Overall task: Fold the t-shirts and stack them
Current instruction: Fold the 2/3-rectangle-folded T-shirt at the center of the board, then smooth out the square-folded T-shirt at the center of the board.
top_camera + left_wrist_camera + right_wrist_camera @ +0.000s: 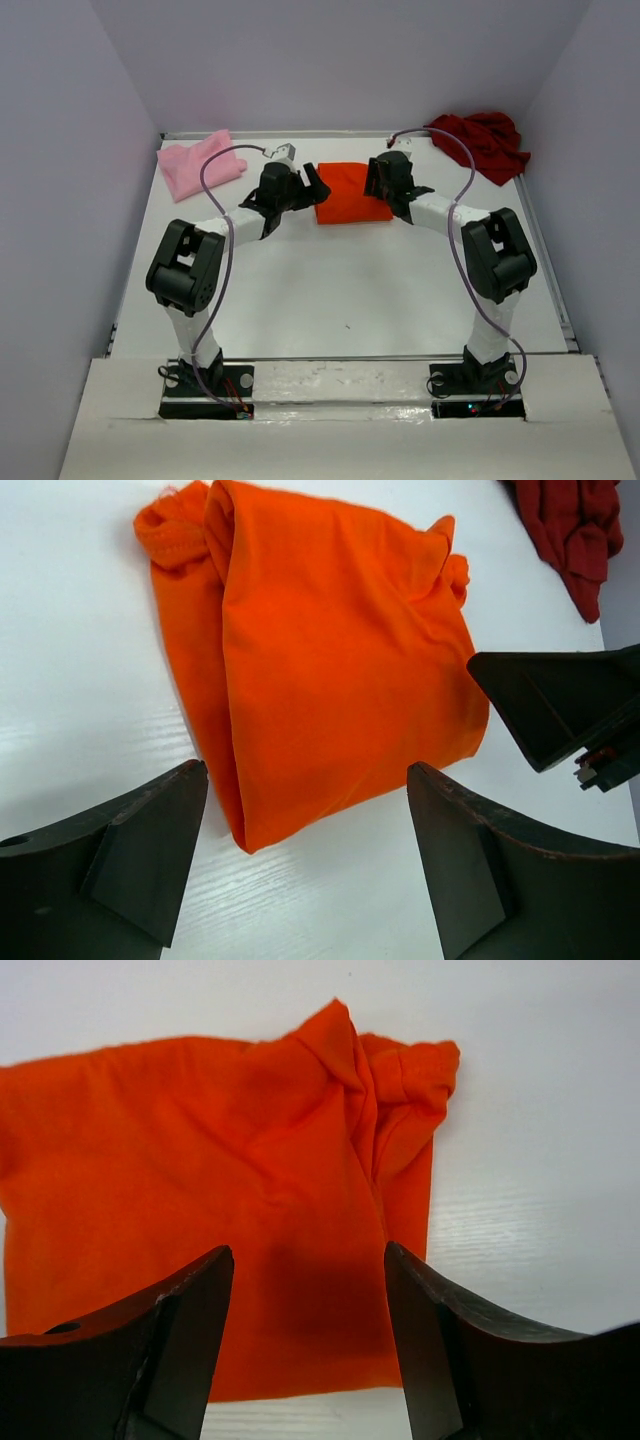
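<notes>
- White table [350, 300] carries three t-shirts.
- Dark red t-shirt [485, 140]: crumpled, far right corner.
- Pink t-shirt [200, 165]: loosely bunched, far left corner.
- Orange t-shirt [352, 195]: folded flat, near the middle of the far edge.
- Left gripper [314, 186]: jaws wide, empty, at the orange t-shirt's left edge.
- Right gripper [377, 179]: jaws apart, empty, at its right edge.

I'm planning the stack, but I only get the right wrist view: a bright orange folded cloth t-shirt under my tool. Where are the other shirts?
Observer: The light pink cloth t-shirt lies at the far left corner of the white table.
Operator: And the third one?
Observer: The dark red cloth t-shirt sits crumpled at the far right corner, unfolded.
Operator: Is the other arm gripping the orange one?
Observer: No. The left tool is open, its fingers spread wide at the left side of the bright orange cloth t-shirt, with nothing clamped.
</notes>
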